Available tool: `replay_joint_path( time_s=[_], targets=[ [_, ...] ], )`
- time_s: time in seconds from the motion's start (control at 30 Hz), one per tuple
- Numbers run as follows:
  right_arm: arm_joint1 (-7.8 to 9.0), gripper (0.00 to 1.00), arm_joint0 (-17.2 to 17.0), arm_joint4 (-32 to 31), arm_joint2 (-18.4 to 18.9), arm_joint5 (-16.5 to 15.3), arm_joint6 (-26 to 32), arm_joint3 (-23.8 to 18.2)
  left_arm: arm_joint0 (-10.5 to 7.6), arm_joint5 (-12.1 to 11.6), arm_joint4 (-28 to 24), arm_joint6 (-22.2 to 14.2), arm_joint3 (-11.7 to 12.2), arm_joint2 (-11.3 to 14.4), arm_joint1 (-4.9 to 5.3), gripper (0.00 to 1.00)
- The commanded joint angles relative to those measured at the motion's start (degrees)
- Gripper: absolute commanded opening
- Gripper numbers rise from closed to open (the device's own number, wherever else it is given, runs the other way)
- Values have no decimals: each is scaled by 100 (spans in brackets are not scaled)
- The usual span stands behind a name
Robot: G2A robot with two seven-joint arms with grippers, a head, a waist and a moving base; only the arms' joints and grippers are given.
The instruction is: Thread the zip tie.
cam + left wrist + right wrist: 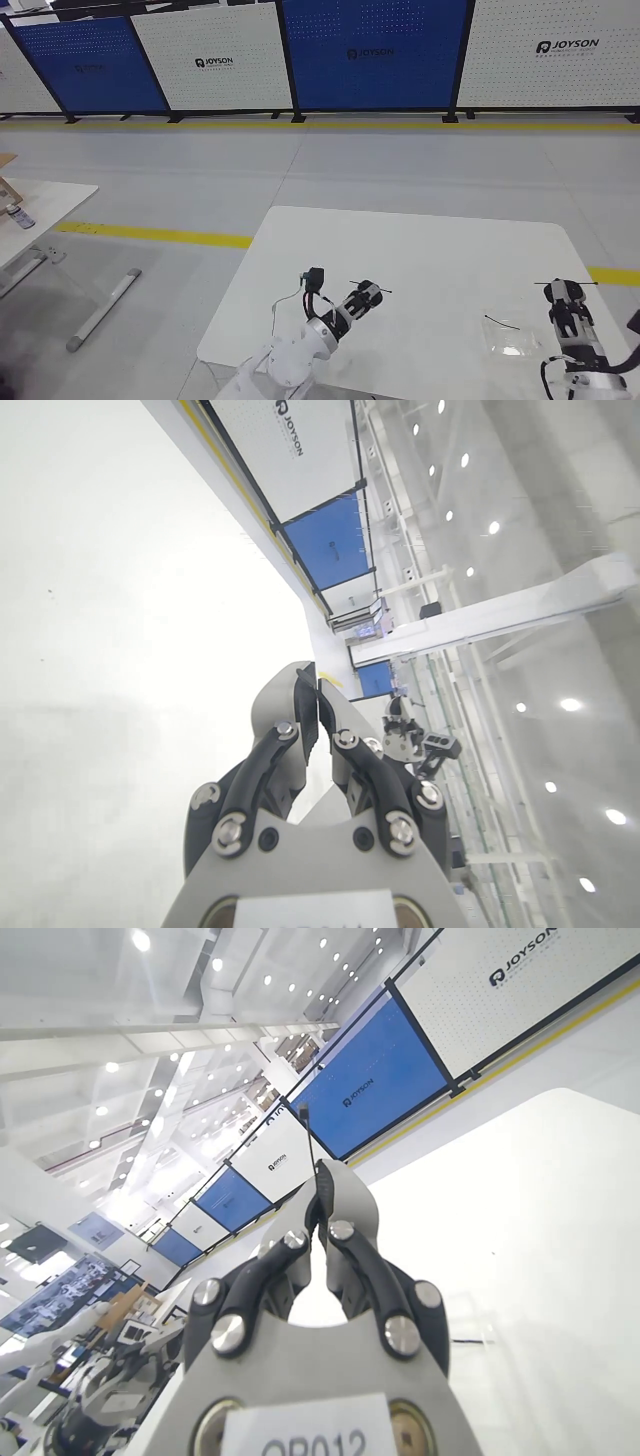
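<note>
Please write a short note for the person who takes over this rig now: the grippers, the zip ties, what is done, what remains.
Left gripper: shut on a thin black strip, over the left part of the white table.
Right gripper: shut on a thin black plastic zip tie, its head end sticking out free.
A spare black tie lies at the clear plastic tray beside the right arm.
Done: each gripper holds a strip.
Left: the grippers are far apart and nothing is threaded.

matt white table (pixel 420 250), black plastic zip tie (pixel 310 1143)
</note>
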Motion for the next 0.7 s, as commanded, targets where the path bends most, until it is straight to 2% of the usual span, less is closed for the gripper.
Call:
replay_joint_path(
  time_s=[0.0,0.27,0.33,0.5,0.57,0.67],
  targets=[
    [0,0,0,0,0,0,0,0,-121,117,87,1,94,208,-33,0],
    [0,0,0,0,0,0,0,0,-148,132,71,0,117,235,-40,0],
    [0,0,0,0,0,0,0,0,-146,66,-49,-58,97,188,-35,0],
    [0,0,0,0,0,0,0,0,-55,-273,-473,-687,150,-403,82,0],
    [0,0,0,0,0,0,0,0,22,-475,-737,-973,190,-666,132,0],
    [0,0,0,0,0,0,0,0,174,-637,-974,-994,223,-890,167,0]
  ],
)
